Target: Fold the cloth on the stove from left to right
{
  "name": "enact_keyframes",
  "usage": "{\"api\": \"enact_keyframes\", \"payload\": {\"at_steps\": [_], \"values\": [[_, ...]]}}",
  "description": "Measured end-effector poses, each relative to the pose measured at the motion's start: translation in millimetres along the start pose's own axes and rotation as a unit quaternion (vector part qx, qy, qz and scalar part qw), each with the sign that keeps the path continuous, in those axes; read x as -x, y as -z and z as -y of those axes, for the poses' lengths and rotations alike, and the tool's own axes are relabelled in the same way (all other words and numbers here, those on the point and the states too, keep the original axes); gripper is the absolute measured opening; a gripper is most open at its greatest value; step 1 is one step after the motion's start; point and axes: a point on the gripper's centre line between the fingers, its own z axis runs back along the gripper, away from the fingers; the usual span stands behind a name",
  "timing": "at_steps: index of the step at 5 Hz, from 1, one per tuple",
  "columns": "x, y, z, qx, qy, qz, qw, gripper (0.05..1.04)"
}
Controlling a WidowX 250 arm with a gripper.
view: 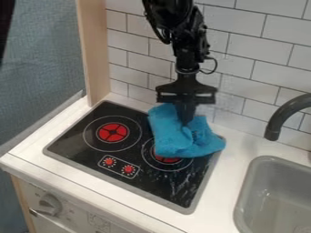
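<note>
Rumpled blue cloth [169,135] on stove [163,184]

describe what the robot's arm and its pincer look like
The arm is black, with chunky jointed segments and thin black cables looping out at its side. The pincer is black too, its body flaring downward to a wide crossbar.
</note>
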Motion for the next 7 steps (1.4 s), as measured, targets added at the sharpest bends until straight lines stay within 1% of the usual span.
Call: {"api": "enact_keyframes", "payload": {"at_steps": [1,2,3,4,5,6,7], "values": [[1.9,0.9,0.5,0.0,-0.008,-0.004,1.0,0.22],[3.5,2.1,-5.8,-0.018,-0.017,-0.005,0.9997,0.476],[8.5,5.1,-11.5,-0.032,-0.024,-0.009,0.9991,0.777],[15.7,6.9,-12.2,-0.03,-0.028,-0.018,0.999,1.008],[10.8,-10.9,-7.9,-0.014,-0.026,-0.001,0.9996,1.01],[9.2,-25.3,-4.6,0.003,-0.02,0.007,0.9998,0.999],[5.7,-48.5,-4.5,0.014,-0.004,0.019,0.9997,0.999]]}}
